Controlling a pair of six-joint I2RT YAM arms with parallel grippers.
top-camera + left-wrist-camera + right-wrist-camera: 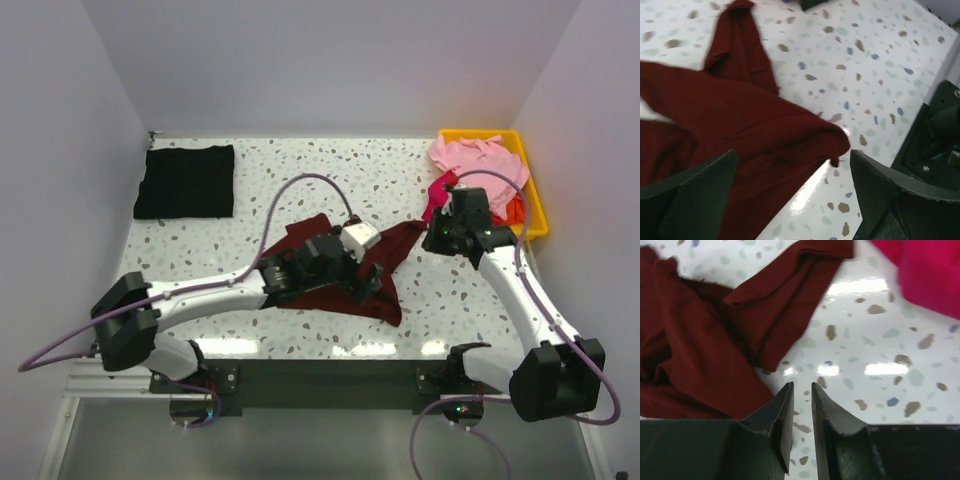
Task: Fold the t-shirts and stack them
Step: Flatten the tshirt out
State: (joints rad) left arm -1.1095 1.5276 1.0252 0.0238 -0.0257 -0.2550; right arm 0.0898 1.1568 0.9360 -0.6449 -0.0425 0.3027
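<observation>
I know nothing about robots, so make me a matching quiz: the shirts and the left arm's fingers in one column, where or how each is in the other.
1. black t-shirt
2. maroon t-shirt
3. pink t-shirt
4. left fingers

A. heaped in the yellow bin
B. spread wide apart, holding nothing
C. folded flat at the far left corner of the table
D. rumpled in the middle

Pairs: 1-C, 2-D, 3-A, 4-B
</observation>
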